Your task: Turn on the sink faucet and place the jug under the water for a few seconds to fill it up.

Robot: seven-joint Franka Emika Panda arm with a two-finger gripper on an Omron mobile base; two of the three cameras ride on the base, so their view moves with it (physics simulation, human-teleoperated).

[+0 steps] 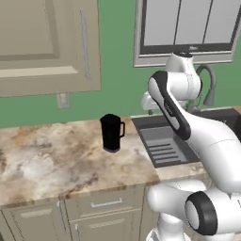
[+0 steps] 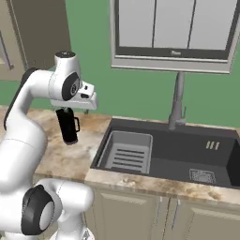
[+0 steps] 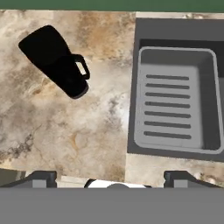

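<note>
Claw released, jaws spread wide, hanging above the marble desk with the jug off to one side of it and not touching. Jug is black, cylindrical, upright, loop handle facing the sink, standing on the desk near the sink's edge. Sink holds a ribbed grey tray insert at the end nearest the jug; the sink faucet rises at its far rim.
</note>
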